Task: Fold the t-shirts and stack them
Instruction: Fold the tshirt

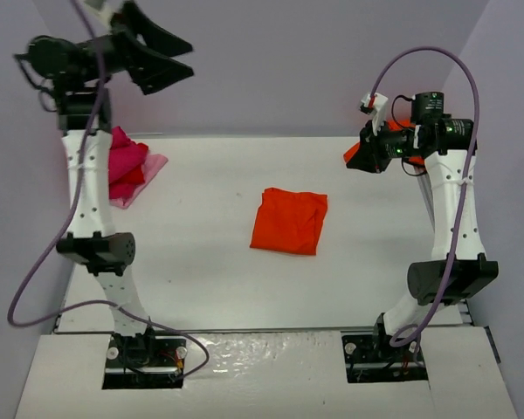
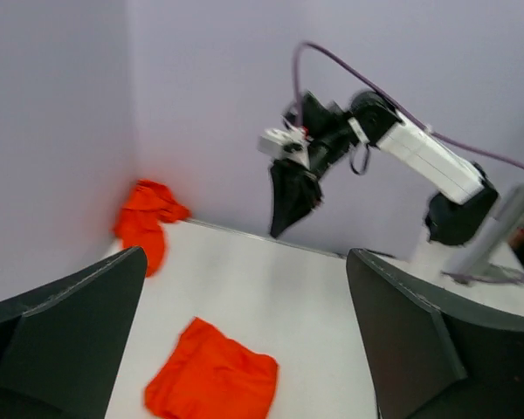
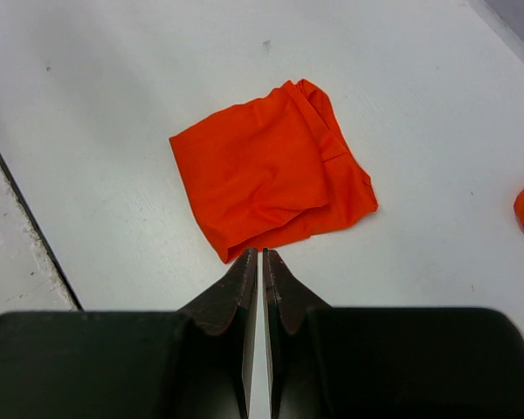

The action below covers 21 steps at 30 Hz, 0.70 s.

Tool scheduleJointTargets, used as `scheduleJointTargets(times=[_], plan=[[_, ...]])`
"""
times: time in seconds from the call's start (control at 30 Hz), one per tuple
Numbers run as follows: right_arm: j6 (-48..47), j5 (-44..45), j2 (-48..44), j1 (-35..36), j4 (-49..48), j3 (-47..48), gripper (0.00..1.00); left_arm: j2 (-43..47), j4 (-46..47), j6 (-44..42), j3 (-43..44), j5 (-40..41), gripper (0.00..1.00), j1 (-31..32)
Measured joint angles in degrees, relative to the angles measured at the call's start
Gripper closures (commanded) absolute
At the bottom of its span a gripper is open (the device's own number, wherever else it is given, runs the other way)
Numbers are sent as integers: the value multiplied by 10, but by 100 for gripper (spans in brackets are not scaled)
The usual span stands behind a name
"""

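Closed right end effector (image 3: 260,255); folded orange t-shirt (image 3: 266,179) midtable; left end effector (image 1: 190,59) open.

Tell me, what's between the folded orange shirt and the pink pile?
Nothing. Only bare table lies between the shirt and the pile, as the top view shows.

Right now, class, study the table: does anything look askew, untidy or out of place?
The folded bright orange cloth t-shirt at mid-table lies askew, its layers uneven along one edge. Another orange t-shirt is crumpled at the far right corner; a loose magenta, red and pale pink cloth heap sits far left.
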<state>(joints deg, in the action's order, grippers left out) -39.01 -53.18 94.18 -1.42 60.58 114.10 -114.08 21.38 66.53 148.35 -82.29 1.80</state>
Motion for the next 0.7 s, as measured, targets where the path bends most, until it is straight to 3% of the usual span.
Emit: scheduleJointTargets(times=[0.07, 0.17, 0.27, 0.4, 0.47, 0.53, 0.7], plan=[[2, 1, -6, 0, 0, -2, 95, 43, -78, -67, 20, 30, 3, -54], [4, 5, -18, 0, -8, -23, 95, 100, -289, -269, 16, 196, 3, -95], [6, 12, -31, 0, -14, -56, 95, 177, -416, -461, -107, 399, 3, -46], [11, 18, -38, 0, -22, -80, 95, 219, -513, -620, -281, 586, 3, 38], [14, 20, -39, 0, -29, -89, 92, 215, -542, -661, -342, 668, 14, 73], [17, 23, -40, 0, -35, -95, 86, 213, -573, -683, -408, 723, 36, 98], [37, 49, -47, -2, -56, -111, 84, 202, -625, -673, -530, 715, 37, 127]])
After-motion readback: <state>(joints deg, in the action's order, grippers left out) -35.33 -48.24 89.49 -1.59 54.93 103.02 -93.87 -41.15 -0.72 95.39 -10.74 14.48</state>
